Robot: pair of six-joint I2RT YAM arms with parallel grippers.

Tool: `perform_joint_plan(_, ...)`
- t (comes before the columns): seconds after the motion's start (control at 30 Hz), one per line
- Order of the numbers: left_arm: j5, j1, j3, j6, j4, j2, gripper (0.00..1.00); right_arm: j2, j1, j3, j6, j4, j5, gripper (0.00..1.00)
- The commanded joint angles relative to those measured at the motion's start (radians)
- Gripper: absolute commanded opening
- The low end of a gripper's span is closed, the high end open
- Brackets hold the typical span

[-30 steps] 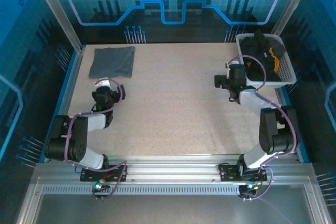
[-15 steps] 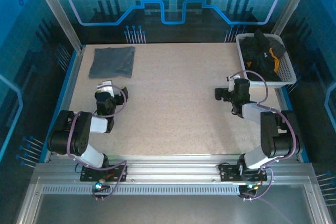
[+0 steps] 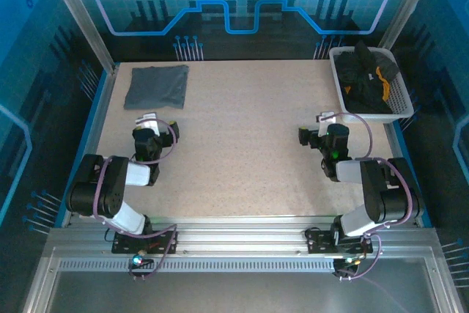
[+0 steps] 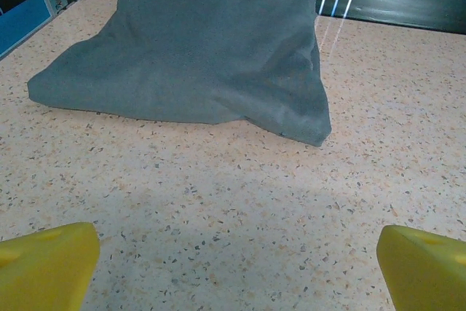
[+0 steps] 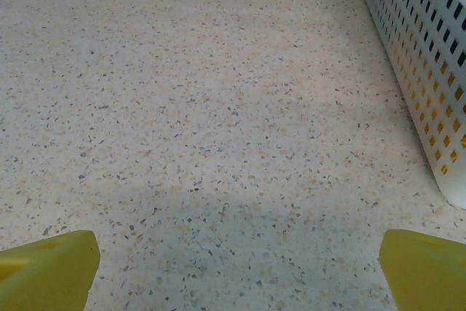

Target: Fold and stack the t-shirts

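Slate-grey t-shirt [image 4: 189,63], speckled beige table [image 4: 240,202]

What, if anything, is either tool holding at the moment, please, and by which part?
Nothing; the left tool and the right tool are both open and empty.

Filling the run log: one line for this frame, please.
left gripper: open, empty, facing folded grey t-shirt | right gripper: open, empty, near basket | black t-shirts: heaped in basket

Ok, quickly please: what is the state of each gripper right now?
Left gripper: open, holding nothing.
Right gripper: open, holding nothing.
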Motion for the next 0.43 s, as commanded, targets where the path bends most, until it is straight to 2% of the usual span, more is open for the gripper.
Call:
perform_joint_plan(0.0, 0.003, -0.004, 0.010, 0.025, 0.002, -0.007, 0.99, -0.002, 0.013, 0.013, -0.013, 0.038, 0.026, 1.00)
perform_joint_plan(0.4, 0.001, -0.004, 0.009, 0.025, 0.002, -0.007, 0.99, -0.002, 0.014, 0.012, -0.015, 0.040, 0.023, 1.00)
